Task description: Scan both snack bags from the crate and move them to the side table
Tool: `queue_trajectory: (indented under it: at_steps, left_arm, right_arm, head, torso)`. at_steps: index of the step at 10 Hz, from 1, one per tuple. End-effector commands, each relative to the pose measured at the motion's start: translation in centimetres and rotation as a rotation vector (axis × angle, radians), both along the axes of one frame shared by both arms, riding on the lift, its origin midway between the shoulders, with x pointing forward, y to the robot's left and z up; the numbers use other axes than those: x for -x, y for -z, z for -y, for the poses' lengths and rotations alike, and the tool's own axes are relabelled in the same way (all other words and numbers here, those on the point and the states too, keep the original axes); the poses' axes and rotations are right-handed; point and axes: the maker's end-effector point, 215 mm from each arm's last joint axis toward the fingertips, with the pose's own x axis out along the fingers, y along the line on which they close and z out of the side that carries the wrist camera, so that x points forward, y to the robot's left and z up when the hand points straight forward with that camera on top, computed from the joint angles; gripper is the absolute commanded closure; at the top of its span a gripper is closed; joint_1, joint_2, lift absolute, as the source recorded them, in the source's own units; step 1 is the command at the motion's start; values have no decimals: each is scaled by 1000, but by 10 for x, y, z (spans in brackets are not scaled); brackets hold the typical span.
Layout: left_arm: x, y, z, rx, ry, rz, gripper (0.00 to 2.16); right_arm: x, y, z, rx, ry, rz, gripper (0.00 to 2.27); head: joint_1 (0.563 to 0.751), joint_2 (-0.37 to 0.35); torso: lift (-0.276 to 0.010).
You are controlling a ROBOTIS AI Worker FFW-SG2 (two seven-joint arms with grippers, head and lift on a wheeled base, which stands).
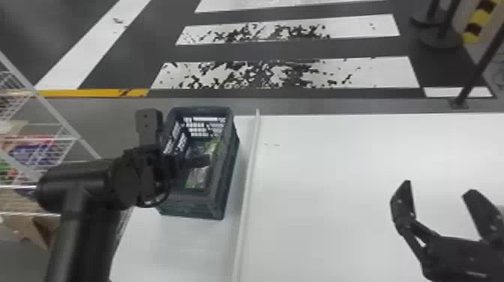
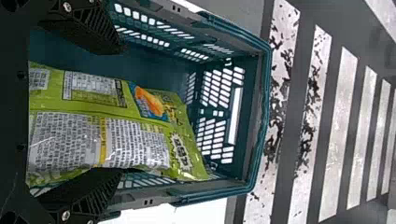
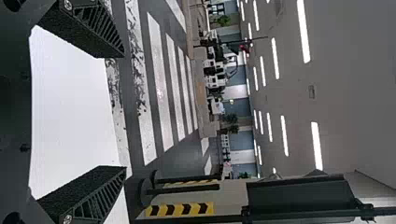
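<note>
"Where is your left gripper (image 1: 204, 160)?"

"Down in the crate (image 1: 229, 161), my arm coming in over its left side. I've got the fingers spread, one to each side of the snack bag (image 2: 140, 140), and I'm not gripping it. Whether either finger brushes it, I can't tell."

"And how does the bag lie?"

"Inside the crate, closer to its right wall, with the printed panels facing up. It's green, and its orange and blue picture is towards the crate's far end."

"What about your right gripper (image 1: 438, 187)?"

"Well to the right of the crate and nearer me, above the white tabletop (image 1: 356, 168). Those fingers are wide apart too, with nothing between them."

"What else is around the crate?"

"Just to its right, a raised pale strip (image 1: 247, 202) runs from the crate's far end towards me, and the white tabletop spreads out beyond that. There's a wire shelf (image 1: 71, 137) left of the crate, with colourful packages (image 1: 41, 150) on it. Past the crate's far end I see broad white stripes (image 1: 285, 73) on the dark floor, and off to the far right of it, a black post (image 1: 482, 63)."
</note>
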Motion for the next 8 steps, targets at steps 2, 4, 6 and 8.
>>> queue_trajectory:
  at_steps: [2, 4, 6, 8]
  left_arm:
    - [-10, -3, -2, 12, -3, -7, 103]
    - [-10, 10, -3, 28, -9, -70, 100]
    - [-3, 18, 6, 59, 12, -157, 97]
    - [-4, 19, 17, 94, 29, -166, 97]
  right_arm:
    - [2, 0, 0, -1, -1, -2, 66]
    - [4, 1, -1, -2, -2, -5, 66]
    - [4, 4, -4, -1, -9, -16, 66]
    - [3, 6, -7, -2, -11, -25, 66]
  head:
    - [695, 190]
    - [695, 190]
    - [695, 190]
    - [695, 182]
  torso:
    - [-29]
    - [-29]
    - [-29]
    - [-29]
